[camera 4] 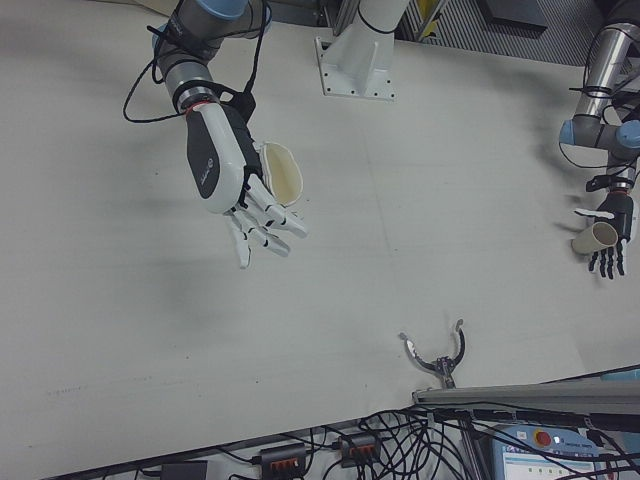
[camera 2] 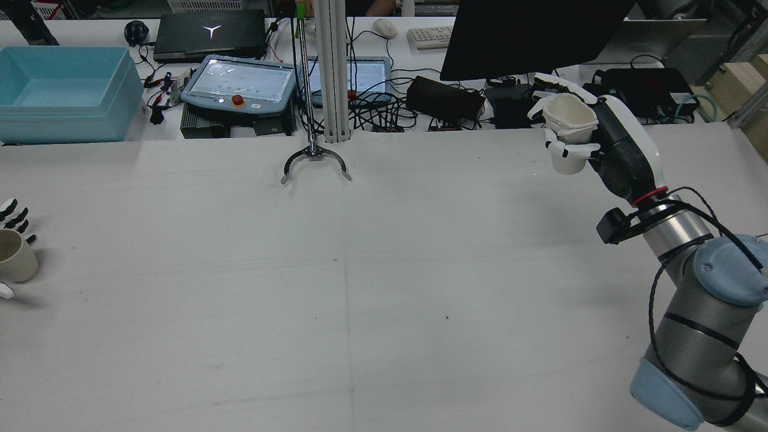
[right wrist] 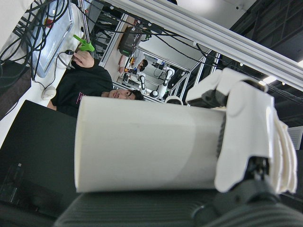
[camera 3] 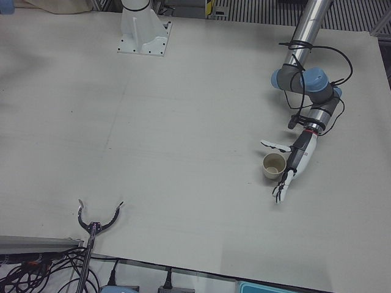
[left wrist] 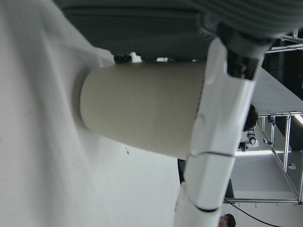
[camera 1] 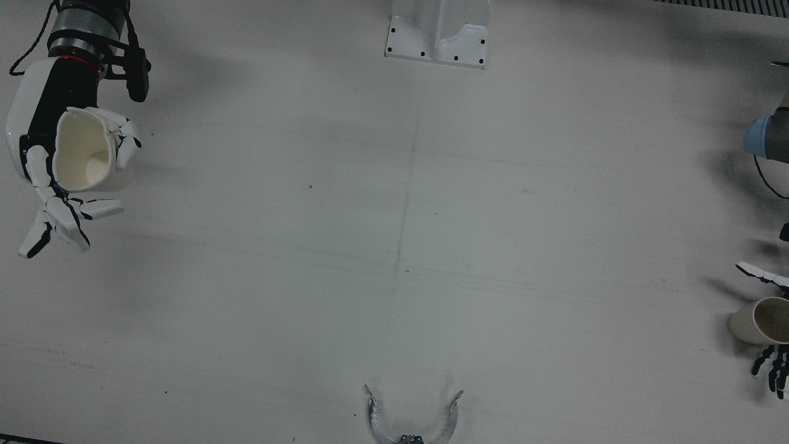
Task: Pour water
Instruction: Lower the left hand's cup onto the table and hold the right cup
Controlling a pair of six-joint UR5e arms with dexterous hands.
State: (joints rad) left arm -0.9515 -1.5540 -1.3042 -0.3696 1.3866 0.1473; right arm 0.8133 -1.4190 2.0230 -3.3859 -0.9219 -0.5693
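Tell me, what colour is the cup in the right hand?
Cream white cup, clearest in the right-front view.

Cream cups, white-and-black hands, pale grey table

The right hand (camera 1: 58,154) is white with black palm, holding a cream cup (camera 1: 83,151); the left hand (camera 3: 292,163) has black fingers (camera 3: 280,194) beside a beige cup (camera 3: 273,166) on the table (camera 1: 394,246).

Even overhead light, soft shadows on the table (camera 1: 394,246) — front view dim, hand views blurred up close
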